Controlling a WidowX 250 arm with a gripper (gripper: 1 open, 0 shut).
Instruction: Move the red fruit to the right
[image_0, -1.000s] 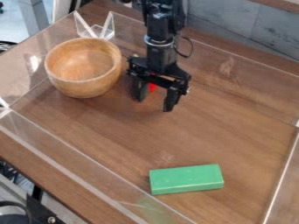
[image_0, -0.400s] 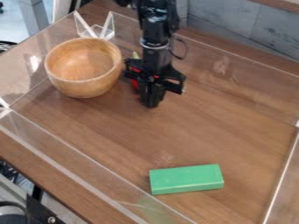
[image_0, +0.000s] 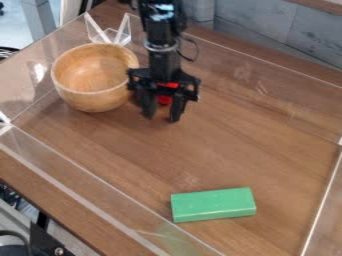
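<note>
The small red fruit (image_0: 166, 99) shows partly between the pincer's (image_0: 163, 115) spread fingers, its long axis unclear, any hold uncertain.

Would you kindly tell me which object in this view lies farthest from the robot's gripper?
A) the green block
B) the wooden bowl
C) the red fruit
A: the green block lies alone near the front edge, while bowl and fruit are up by the gripper.
</note>
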